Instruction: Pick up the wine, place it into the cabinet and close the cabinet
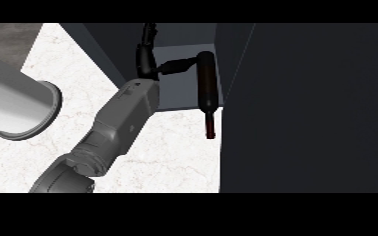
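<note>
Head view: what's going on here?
The left hand reaches one finger to the wine bottle near its bottom end at the open cabinet. The bottle's body is in the cabinet's opening, while its neck points back out over the white counter. The cabinet is not yet closed. A grey round metal thing sits at the view's left edge. The right hand is out of view.

Grey boxy forearm (125,120), black hand (145,62), seemingly slender fingers (173,66)
</note>
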